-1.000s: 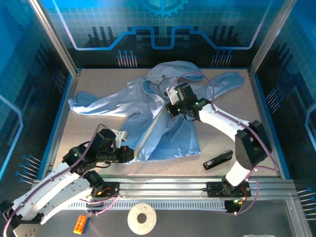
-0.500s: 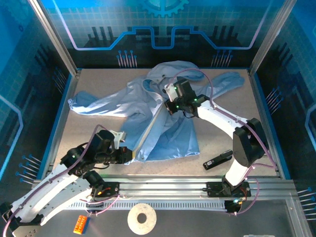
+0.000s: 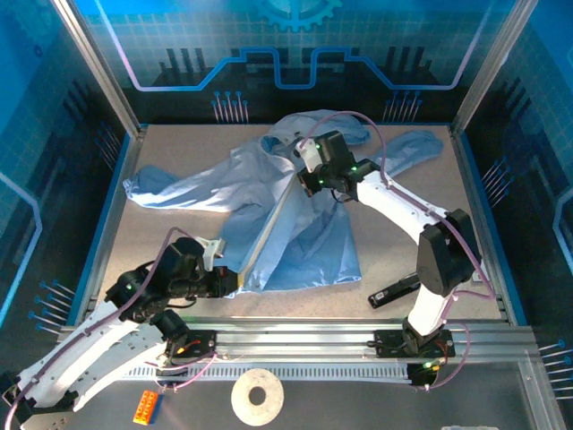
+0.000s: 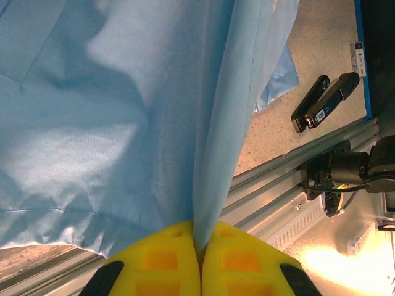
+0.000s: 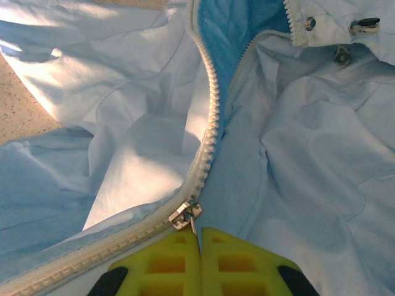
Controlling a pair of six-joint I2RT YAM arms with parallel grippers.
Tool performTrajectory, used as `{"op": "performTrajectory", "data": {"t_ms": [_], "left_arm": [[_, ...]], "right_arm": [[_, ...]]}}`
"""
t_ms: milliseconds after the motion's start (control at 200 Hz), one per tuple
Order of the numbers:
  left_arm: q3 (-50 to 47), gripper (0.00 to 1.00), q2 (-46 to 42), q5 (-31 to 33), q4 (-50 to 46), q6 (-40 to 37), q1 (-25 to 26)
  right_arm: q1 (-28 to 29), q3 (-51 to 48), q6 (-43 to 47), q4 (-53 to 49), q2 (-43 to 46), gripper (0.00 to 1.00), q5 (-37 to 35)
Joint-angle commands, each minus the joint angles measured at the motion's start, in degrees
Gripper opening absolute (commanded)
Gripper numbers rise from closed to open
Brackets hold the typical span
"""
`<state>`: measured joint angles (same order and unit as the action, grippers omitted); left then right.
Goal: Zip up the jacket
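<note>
The left tool (image 4: 200,242) clamps the hem of the large crinkly light blue fabric jacket (image 3: 304,242) stretched ahead of it on the worktop (image 3: 161,242), while the right tool (image 5: 200,237) pinches the small metal zipper pull (image 5: 185,216) at its tips, which may slip out if slack fabric bunches ahead of it.

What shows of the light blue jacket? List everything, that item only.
The thin, crinkly light blue jacket lies spread on the speckled tabletop, hood at the far side, sleeves flung left and right. Its pale toothed zipper is closed on the hem side of the metal slider and open beyond it, showing brighter blue lining; metal snaps sit near the collar. The left gripper, jaws shut, pinches the hem; the right gripper, jaws shut, holds the slider's pull tab.
</note>
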<state>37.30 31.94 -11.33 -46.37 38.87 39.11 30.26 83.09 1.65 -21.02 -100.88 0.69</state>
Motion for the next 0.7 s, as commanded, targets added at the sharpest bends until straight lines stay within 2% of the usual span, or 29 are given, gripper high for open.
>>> {"op": "performTrajectory", "data": {"t_ms": [0,695], "left_arm": [[1.2,0.00,-0.8,-2.2,-7.9,0.5,0.2],[1.2,0.00,-0.8,-1.9,-8.0,0.5,0.2]], "right_arm": [[-3.2,3.7,0.5,2.6,-0.6,0.00,-6.0],[-5.8,10.2,2.6,0.3,-2.7,0.00,-4.7]]}}
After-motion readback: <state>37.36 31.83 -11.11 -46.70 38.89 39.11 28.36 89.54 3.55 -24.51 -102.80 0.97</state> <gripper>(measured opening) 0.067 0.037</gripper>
